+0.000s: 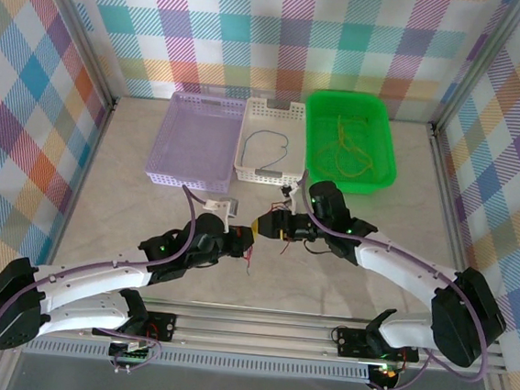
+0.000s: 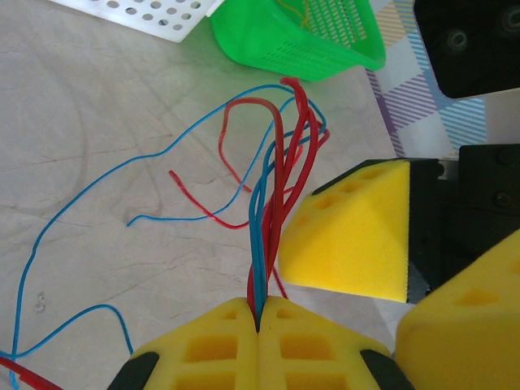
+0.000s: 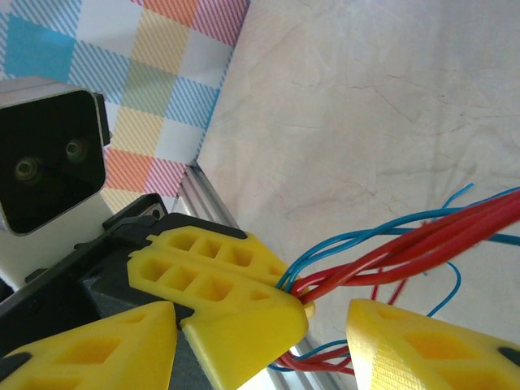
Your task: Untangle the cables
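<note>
At the counter's near middle, the left gripper has its jaws pinched tight on a bundle of red and blue cables. The right gripper has its jaws well apart on either side of that pinch, gripping nothing. The top view adds more loose cables in the green basket and the white basket.

**Three baskets in a row, grippers meeting in front**

The middle basket stands at the far side of the table. The left basket is against one side of it and the right basket just beside the other. A single cable lies in the middle basket, and loose cables lie in the right one. In front of the middle basket the left gripper and right gripper meet, the left's tip between the right's spread fingers. The cable bundle sits pinched in the left gripper, its ends trailing onto the table.
</note>
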`<action>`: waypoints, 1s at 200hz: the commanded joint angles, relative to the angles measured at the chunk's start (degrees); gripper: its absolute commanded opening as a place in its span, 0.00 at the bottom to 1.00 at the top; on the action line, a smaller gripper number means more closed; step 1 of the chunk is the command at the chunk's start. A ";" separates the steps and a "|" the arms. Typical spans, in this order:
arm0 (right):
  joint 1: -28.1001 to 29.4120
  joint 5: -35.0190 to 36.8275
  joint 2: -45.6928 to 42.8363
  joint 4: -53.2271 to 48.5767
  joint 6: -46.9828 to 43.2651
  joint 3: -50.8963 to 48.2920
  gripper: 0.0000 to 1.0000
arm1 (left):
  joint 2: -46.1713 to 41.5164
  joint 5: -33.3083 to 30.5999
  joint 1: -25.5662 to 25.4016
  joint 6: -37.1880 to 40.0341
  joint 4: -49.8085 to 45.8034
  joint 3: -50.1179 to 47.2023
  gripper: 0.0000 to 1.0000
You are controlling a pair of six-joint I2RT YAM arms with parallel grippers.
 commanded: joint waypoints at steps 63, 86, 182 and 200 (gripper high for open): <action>0.51 2.33 1.50 2.18 0.93 0.33 0.48 | -1.48 -3.25 -3.03 -0.60 9.32 -1.77 0.00; 0.60 3.61 1.21 3.07 1.74 -0.19 0.47 | -2.29 -3.65 -3.58 -0.28 10.15 -2.11 0.00; 0.34 15.34 -7.88 -3.56 4.17 -0.07 0.49 | -3.72 -4.23 -3.93 -0.58 8.70 -3.31 0.00; 0.34 13.81 -6.93 -1.49 5.59 -0.45 0.49 | -3.29 -4.12 -3.95 -0.46 9.12 -3.09 0.00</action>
